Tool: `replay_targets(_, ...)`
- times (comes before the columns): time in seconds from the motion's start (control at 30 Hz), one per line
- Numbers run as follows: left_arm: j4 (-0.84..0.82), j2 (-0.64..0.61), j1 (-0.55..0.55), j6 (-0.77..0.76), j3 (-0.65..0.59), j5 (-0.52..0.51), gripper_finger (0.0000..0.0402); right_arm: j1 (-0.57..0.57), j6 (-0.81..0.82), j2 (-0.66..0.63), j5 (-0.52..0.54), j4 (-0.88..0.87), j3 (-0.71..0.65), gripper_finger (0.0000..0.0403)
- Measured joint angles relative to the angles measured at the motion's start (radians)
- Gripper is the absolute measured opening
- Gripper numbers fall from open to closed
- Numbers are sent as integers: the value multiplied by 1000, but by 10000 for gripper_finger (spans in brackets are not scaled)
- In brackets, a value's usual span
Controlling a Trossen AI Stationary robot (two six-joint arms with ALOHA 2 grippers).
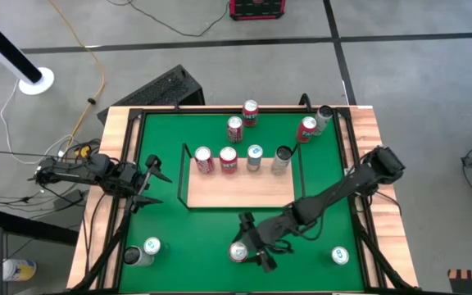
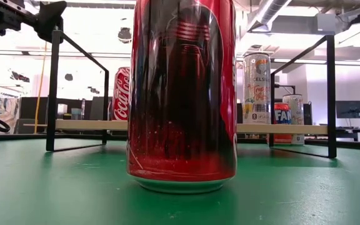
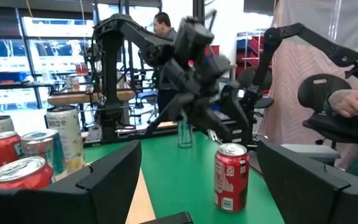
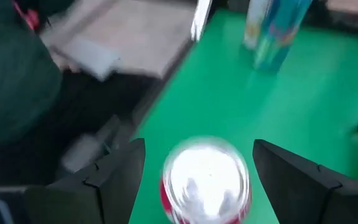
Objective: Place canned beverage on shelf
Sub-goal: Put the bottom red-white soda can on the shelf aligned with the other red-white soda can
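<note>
A red can with a silver top (image 1: 238,251) stands upright on the green table near its front edge; it fills the low view (image 2: 181,94). My right gripper (image 1: 252,242) is open just above and to the right of it. In the right wrist view its fingers stand either side of the can top (image 4: 207,180), apart from it. The light-wood shelf (image 1: 240,190) lies mid-table with several cans standing along its far edge. My left gripper (image 1: 150,176) waits open at the table's left edge.
Several more cans stand behind the shelf (image 1: 250,111). A teal-topped can (image 1: 340,256) stands at the front right and another can (image 1: 150,247) at the front left. Black wire rails (image 1: 185,176) rise at the shelf's short ends. A person (image 3: 163,25) is beyond the table.
</note>
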Motion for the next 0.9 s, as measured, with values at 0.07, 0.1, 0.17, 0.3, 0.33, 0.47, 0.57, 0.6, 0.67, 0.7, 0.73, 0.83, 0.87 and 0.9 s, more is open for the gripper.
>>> replay_targets(0.07, 0, 0, 0, 8, 0, 0, 306, -3, -4, 22, -4, -6, -4, 322)
replay_targets(0.1, -1, 0, 0, 10, 0, 0, 306, -6, -3, 36, -6, 13, -3, 322)
replay_targets(0.17, -2, 0, 0, 10, 0, 0, 306, -11, -3, 52, -7, 15, -1, 322)
replay_targets(0.3, -3, 0, 0, 5, 0, 1, 306, -11, 4, 65, -7, 32, -1, 322)
replay_targets(0.33, -3, 0, 0, 5, 0, 1, 306, -10, 4, 65, -6, 26, 0, 322)
replay_targets(0.47, -6, 0, 0, 2, 0, 3, 306, -8, 5, 69, -6, 12, -2, 322)
replay_targets(0.57, -6, 0, 0, 0, 0, 23, 306, -8, 23, 81, -6, 6, -1, 322)
replay_targets(0.6, -6, 0, 0, 0, 0, 27, 306, -7, 27, 84, -6, 4, -1, 322)
replay_targets(0.67, -6, 0, 0, 0, 0, 27, 306, -3, 17, 84, -5, -7, 0, 322)
replay_targets(0.7, -6, 0, 0, 0, 0, 27, 306, -3, 5, 84, -5, -9, 0, 322)
replay_targets(0.73, -6, 0, 0, 0, 0, 27, 306, -5, -1, 86, -5, -13, 0, 322)
replay_targets(0.83, -6, 0, 0, 2, 0, 27, 306, -11, -12, 97, -1, -20, 1, 322)
replay_targets(0.87, -6, 0, 0, 2, 0, 27, 306, -12, -12, 96, -2, -24, 1, 322)
replay_targets(0.9, -6, 0, 0, 2, 0, 27, 306, -11, -12, 97, -2, -23, 0, 322)
